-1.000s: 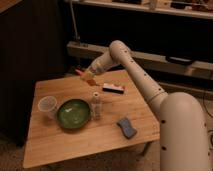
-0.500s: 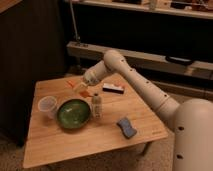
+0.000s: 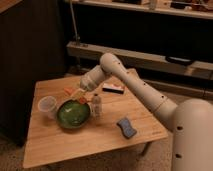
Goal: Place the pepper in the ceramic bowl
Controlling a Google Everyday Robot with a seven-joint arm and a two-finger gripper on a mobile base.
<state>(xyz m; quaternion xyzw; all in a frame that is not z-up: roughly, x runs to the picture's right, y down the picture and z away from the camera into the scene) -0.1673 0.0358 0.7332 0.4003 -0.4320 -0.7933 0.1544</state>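
the gripper (image 3: 80,98) hangs at the bowl's (image 3: 73,114) one o'clock rim with its fingers opening and nothing pinched in them.

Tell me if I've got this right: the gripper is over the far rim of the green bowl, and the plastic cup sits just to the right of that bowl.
Not quite. In the camera view the plastic cup stands just left of the green bowl, not right; the clear bottle is what stands on its right. The gripper is indeed over the bowl's far rim, with no pepper at its tip.
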